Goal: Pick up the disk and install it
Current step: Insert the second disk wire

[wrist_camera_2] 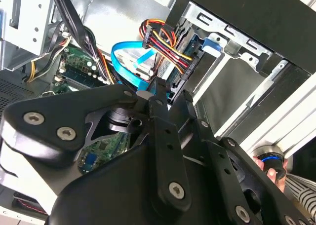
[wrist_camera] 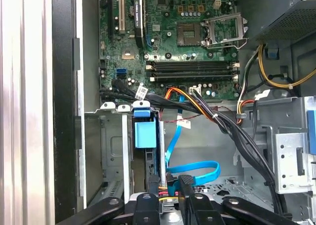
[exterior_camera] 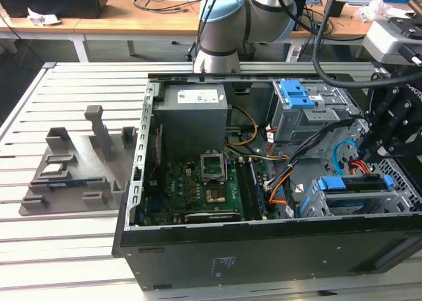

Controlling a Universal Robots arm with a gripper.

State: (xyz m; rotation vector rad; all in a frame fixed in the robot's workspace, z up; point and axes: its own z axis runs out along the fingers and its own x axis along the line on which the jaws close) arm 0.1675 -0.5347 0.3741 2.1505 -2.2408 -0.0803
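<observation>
- Disk (exterior_camera: 353, 184) is already inside the PC case (exterior_camera: 264, 261). In the exterior view it sits at about 4 o'clock of the case interior, standing on edge in the lower drive cage (exterior_camera: 315, 205).
- In the first wrist view its blue carrier bracket (wrist_camera: 144, 131) is down in the bay slot and looks level with the cage rim. I judge it seated or very nearly so.
- Gripper (wrist_camera: 169, 188) is right over the disk's connector end, touching or just above it. Can't tell whether it's clamped on the carrier or let go, as the contact point is hidden.
- Cabling: the multicolour power lead (wrist_camera_2: 163, 42) and blue SATA cable (wrist_camera: 197, 168) run to that same end. They look plugged in, but I can't confirm it.
- Grey parts fixture (exterior_camera: 72, 169), at 9 o'clock on the table outside the case, has no disk on it.
- Progress: pick-up done, insertion looks essentially done. What's left, as far as I can see, is confirming the carrier is latched and getting the gripper clear.
</observation>
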